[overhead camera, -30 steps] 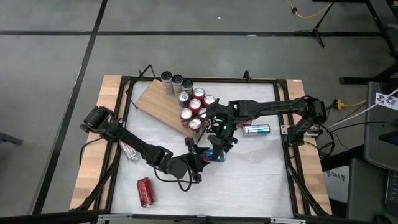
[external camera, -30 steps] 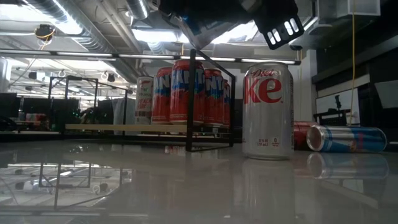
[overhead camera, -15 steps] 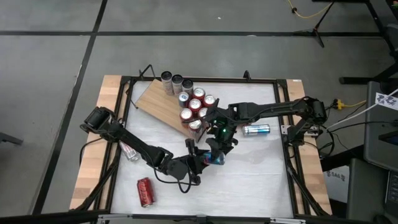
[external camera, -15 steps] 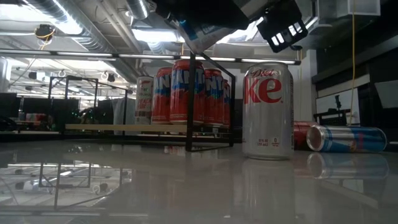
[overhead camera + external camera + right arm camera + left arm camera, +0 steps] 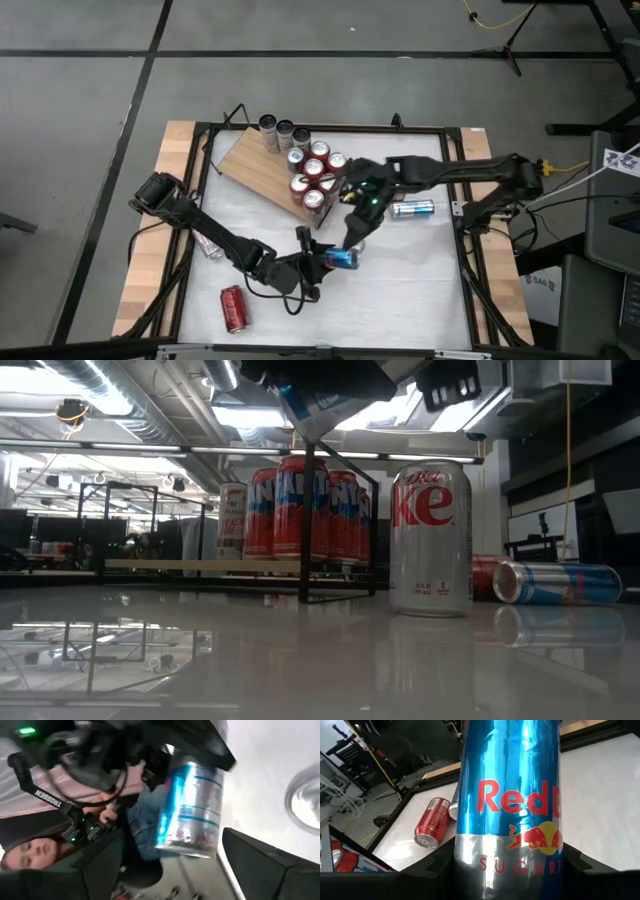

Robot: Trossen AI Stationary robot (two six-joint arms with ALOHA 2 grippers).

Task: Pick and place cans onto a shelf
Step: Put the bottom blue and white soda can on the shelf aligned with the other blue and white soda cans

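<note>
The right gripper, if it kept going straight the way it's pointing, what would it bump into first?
Probably the blue can held by the left gripper. The right gripper, fingers open, points right at it, though how far off it is stays unclear.

The big white table [image 5: 420,285] has wooden strips along its sides, and a light-brown wooden shelf [image 5: 255,165] lies flat on it near the far left corner. A bunch of red cans [image 5: 316,176] stand close together on the shelf's near end – three slim cans [image 5: 284,131] stand in a row at its far edge. On the bare white top one red can [image 5: 233,307] lies on its side near the front, a blue-and-silver can [image 5: 412,208] lies on its side to the right, and a silver can [image 5: 430,537] stands upright (beside the shelf's black frame).
</note>
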